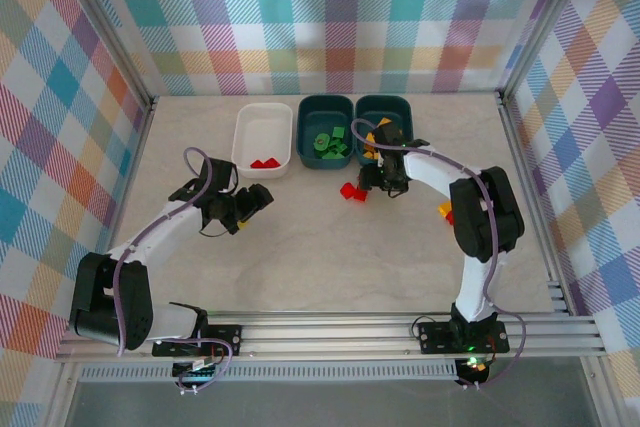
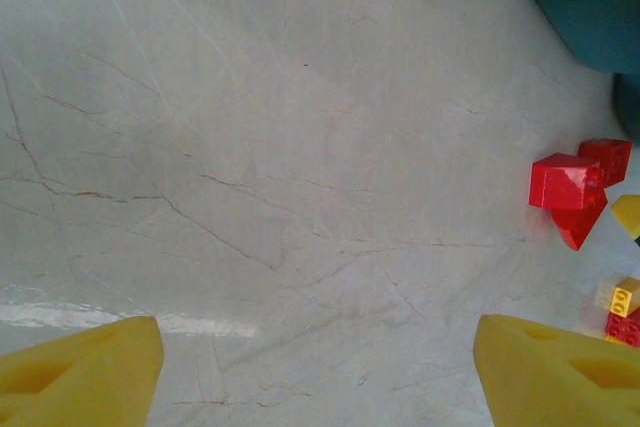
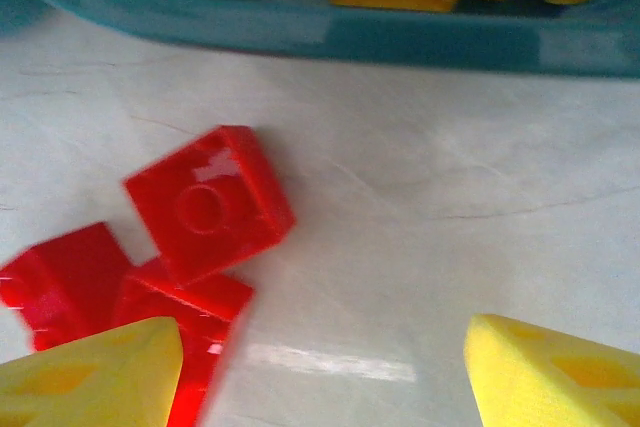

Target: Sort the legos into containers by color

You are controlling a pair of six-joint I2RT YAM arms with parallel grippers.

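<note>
Far edge of the bench (image 1: 300, 247): three tubs in a row.
- white tub (image 1: 244, 135), leftmost: a couple of red bricks (image 1: 264, 162) inside.
- middle teal tub (image 1: 304, 117): green bricks (image 1: 330, 143).
- right teal tub (image 1: 400, 105): yellow bricks (image 1: 372, 137).

As far as I can see, no tub mixes colours.

Not yet sorted: loose red bricks (image 3: 208, 205) clustered on the bench just in front of the teal tubs, and stray bricks (image 1: 446, 211), yellow and red, toward the right edge beside my right arm.

My right claw (image 3: 320, 367) hangs released over the red cluster, with nothing between its fingers. My left claw (image 2: 320, 367) is also released and empty, over bare bench left of centre.

Judgement: well past halfway. Green looks finished. The reds for the white tub and a little yellow are left.
</note>
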